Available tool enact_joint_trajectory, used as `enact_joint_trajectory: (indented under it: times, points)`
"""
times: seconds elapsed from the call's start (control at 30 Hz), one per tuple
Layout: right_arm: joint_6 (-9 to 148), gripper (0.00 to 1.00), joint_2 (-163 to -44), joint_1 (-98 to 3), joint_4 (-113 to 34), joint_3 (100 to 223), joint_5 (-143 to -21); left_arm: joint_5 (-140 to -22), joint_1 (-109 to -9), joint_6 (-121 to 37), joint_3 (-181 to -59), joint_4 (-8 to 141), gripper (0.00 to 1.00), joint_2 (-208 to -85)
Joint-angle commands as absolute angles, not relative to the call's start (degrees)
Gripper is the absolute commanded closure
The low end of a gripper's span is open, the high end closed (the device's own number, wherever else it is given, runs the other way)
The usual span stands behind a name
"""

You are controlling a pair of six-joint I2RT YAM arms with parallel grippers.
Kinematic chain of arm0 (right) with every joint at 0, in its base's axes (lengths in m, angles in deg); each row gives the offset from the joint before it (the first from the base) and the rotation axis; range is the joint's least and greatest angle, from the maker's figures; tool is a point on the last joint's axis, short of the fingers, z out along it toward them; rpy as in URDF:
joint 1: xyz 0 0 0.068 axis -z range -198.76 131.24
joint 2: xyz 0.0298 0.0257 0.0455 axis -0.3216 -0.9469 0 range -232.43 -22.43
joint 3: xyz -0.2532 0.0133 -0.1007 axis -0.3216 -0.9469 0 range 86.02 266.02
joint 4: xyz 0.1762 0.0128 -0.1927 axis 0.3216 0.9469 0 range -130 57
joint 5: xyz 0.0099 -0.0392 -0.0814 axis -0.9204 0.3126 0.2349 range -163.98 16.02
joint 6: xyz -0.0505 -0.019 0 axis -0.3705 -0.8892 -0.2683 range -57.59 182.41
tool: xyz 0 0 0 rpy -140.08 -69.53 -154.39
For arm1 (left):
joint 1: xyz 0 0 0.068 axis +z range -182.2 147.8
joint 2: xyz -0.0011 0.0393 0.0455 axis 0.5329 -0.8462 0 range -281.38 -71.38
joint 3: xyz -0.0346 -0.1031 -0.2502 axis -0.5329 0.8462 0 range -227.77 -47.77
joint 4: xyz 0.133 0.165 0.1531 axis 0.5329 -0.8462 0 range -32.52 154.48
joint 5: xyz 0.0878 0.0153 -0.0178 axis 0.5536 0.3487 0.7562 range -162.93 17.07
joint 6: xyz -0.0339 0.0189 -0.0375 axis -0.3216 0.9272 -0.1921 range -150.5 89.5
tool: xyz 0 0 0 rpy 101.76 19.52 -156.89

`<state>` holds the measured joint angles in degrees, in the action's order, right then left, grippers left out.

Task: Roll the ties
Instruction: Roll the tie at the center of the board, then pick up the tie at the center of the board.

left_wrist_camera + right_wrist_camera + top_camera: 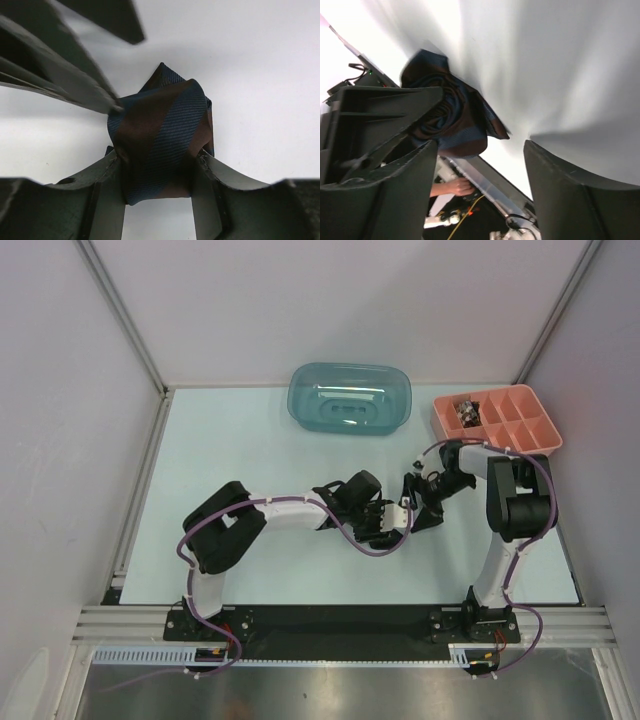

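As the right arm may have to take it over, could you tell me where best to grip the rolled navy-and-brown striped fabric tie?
Probably the rolled striped tie's free half, sticking out past the left pincer that clamps its sides. Bring the open right pincer from that end, pinning the loose pointed tip.

A teal tub (303, 398) sits beside a pink compartment tray (522, 432).

Left arm (288, 510) and right arm (497, 575): white links, bulky black joints; purple cables (186, 540) alongside; dark angular gripper fingers (107, 200).
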<state>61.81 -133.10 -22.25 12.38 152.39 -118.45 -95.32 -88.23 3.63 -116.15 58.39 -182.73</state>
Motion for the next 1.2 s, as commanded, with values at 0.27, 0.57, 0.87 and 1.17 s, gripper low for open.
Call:
enact_joint_trajectory:
  times: [0.27, 0.57, 0.87, 1.17]
  points:
    - [69.3, 0.26, -134.3, -27.3, -0.2, 146.1, -122.8, -94.1, -89.0, 4.0, -115.0, 52.3, 0.84, -184.6]
    - [70.9, 0.25, -132.8, -28.2, -4.7, 145.3, -130.0, -94.0, -89.0, 3.8, -114.8, 52.2, 0.85, -184.7]
    - [64.3, 0.21, -128.2, -24.2, -2.5, 142.0, -133.5, -94.3, -88.9, 3.4, -114.0, 52.2, 0.85, -185.1]
    - [66.3, 0.17, -126.8, -25.8, -7.1, 139.6, -135.7, -95.0, -88.7, 3.3, -114.5, 51.6, 0.86, -185.5]
